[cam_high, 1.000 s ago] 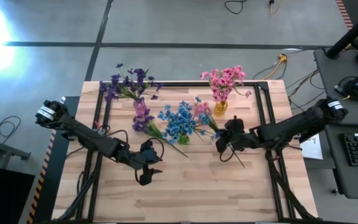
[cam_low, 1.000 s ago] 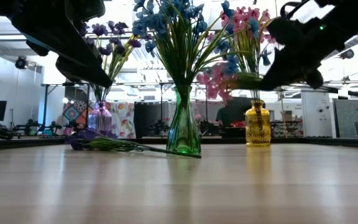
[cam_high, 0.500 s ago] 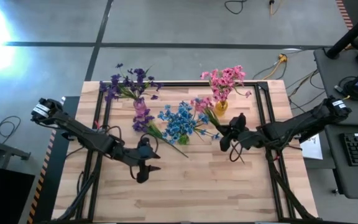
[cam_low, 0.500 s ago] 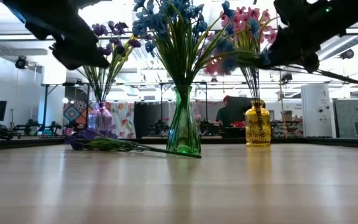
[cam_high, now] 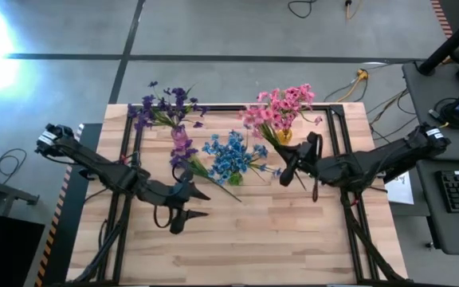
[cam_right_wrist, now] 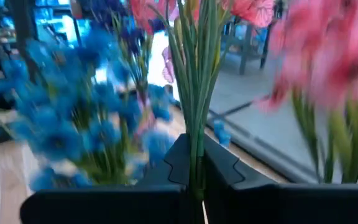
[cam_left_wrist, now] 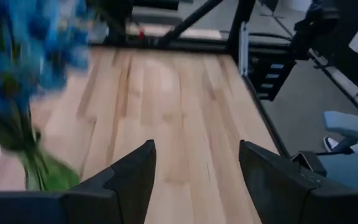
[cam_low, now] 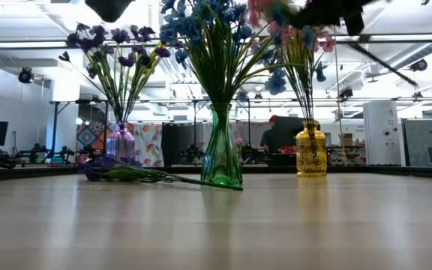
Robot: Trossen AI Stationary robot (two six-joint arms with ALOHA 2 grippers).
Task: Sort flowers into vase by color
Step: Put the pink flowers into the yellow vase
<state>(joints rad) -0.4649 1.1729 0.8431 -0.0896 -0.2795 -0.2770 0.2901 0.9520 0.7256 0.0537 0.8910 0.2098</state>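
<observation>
One pink sprig [cam_high: 260, 119] was clamped in your right gripper [cam_high: 291, 166], fingers closed tight on its green stems, and over the last second you had swung it up from beside the blue bunch [cam_high: 233, 156] until its blossoms hung just beside the pink flowers in the yellow vase [cam_low: 310, 150]. That looked like the approach to dropping it in with its own colour; it was not yet in the vase. Your left gripper [cam_high: 183, 204] had risen almost straight up over the table [cam_high: 293, 239], fingers apart and holding nothing. One purple sprig [cam_high: 183, 151] lay flat on the wood between the purple vase [cam_low: 121, 142] and the green vase [cam_low: 222, 150], unsorted. Blue blooms crowded close beside the held stems, likely to snag.
</observation>
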